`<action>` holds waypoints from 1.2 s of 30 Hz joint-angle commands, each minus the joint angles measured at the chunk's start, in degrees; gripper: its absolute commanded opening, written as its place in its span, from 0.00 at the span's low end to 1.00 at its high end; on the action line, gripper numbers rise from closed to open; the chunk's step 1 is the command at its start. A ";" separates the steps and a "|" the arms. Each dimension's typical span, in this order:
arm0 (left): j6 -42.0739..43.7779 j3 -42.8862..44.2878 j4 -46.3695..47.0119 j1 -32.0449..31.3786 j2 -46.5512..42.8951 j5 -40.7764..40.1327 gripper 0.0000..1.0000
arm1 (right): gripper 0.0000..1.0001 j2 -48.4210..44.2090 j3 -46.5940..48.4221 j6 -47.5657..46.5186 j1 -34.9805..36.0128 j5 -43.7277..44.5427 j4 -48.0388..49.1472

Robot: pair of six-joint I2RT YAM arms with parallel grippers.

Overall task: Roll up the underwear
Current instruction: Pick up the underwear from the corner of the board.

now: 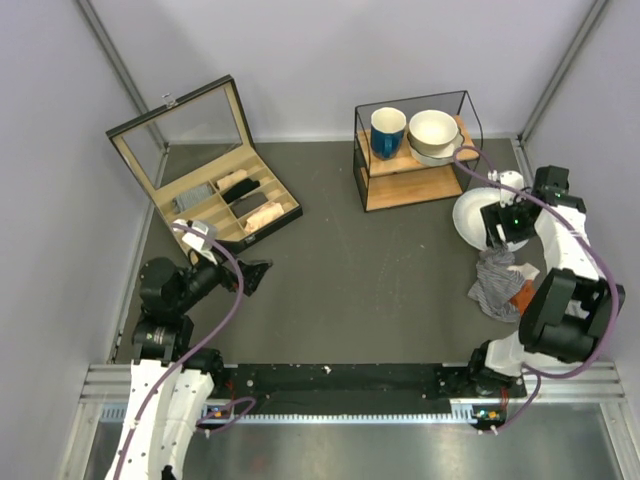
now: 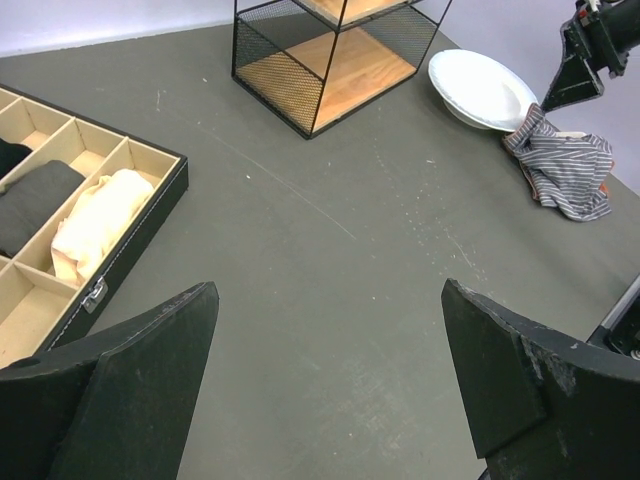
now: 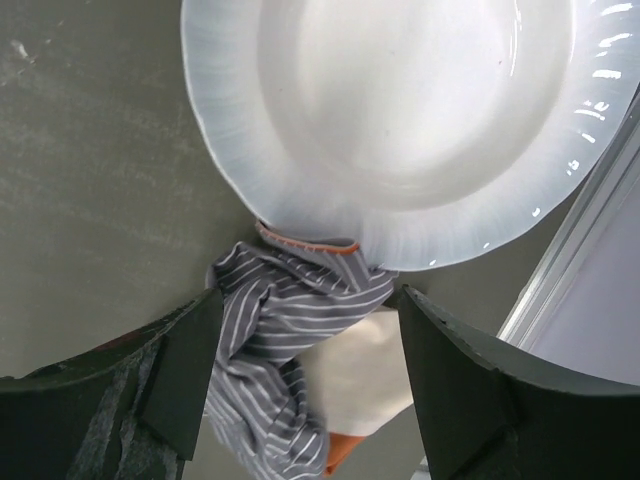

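The underwear (image 1: 497, 283) is a crumpled grey cloth with white stripes, lying at the right side of the table against the near edge of a white plate (image 1: 470, 215). It shows in the right wrist view (image 3: 270, 340) and the left wrist view (image 2: 565, 170). My right gripper (image 1: 500, 235) is open above it, jaws either side of the crumpled heap (image 3: 308, 300); contact cannot be told. My left gripper (image 1: 262, 275) is open and empty over bare table at the left (image 2: 330, 380).
Orange and white patches show on the underwear. An open compartment box (image 1: 205, 170) with fabric rolls stands back left. A wire shelf (image 1: 415, 150) with a blue mug and bowls stands at the back. The right wall is close to the plate.
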 commanded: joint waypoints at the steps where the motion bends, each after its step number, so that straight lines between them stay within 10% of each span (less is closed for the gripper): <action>1: -0.64 0.06 3.14 -0.29 0.78 0.75 0.99 | 0.70 4.54 5.21 -1.51 -0.54 0.99 0.32; 12: -0.55 0.06 3.32 -0.38 2.71 0.58 0.99 | 0.57 11.06 6.53 -2.39 -0.81 2.13 0.50; 22: -0.20 0.23 3.23 0.14 3.42 0.05 0.99 | 0.00 5.18 4.51 -5.20 -0.81 0.46 -1.08; 36: 0.68 0.93 2.18 1.37 4.46 -1.18 0.99 | 0.00 -13.19 23.03 -5.56 -0.63 -12.10 -13.81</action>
